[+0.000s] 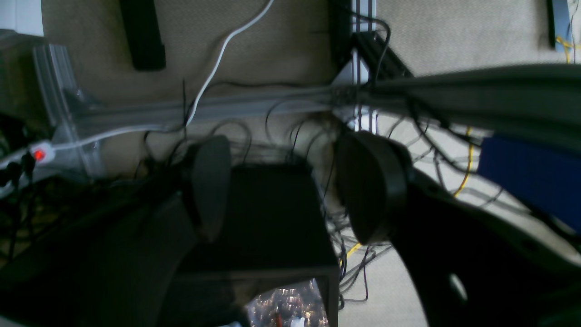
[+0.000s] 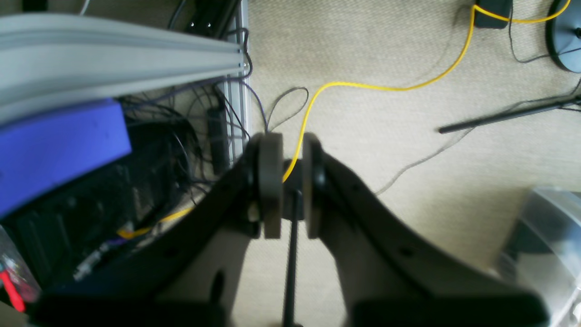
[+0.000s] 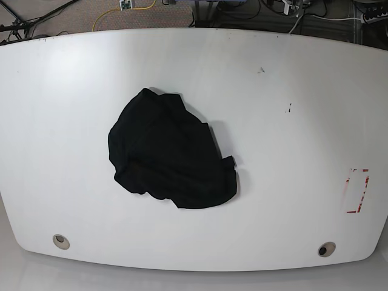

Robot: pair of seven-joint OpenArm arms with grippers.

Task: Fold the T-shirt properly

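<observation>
1. The T-shirt (image 3: 171,151) lies crumpled in a rounded heap on the white table (image 3: 291,121), slightly toward 9 o'clock of the table's centre in the base view. No arm touches it; neither arm appears in that view.
2. A red rectangular outline (image 3: 357,191) is marked on the table near its 3 o'clock edge, well apart from the garment. Two round holes sit along the 6 o'clock edge, one at 7 o'clock (image 3: 60,240) and one at 5 o'clock (image 3: 326,249).
3. The left gripper (image 1: 290,190) is spread wide — its two dark pads stand well apart with nothing between them. It hangs over the floor beside a dark box (image 1: 268,218) and tangled black cables.
4. The right gripper (image 2: 288,186) has its pads brought close together, leaving only a narrow gap, and holds nothing. A yellow cable (image 2: 386,86) on the carpet passes behind that gap.
5. Aluminium frame rails (image 2: 113,54) and a blue block (image 2: 54,150) sit at 9 o'clock in the right wrist view.
</observation>
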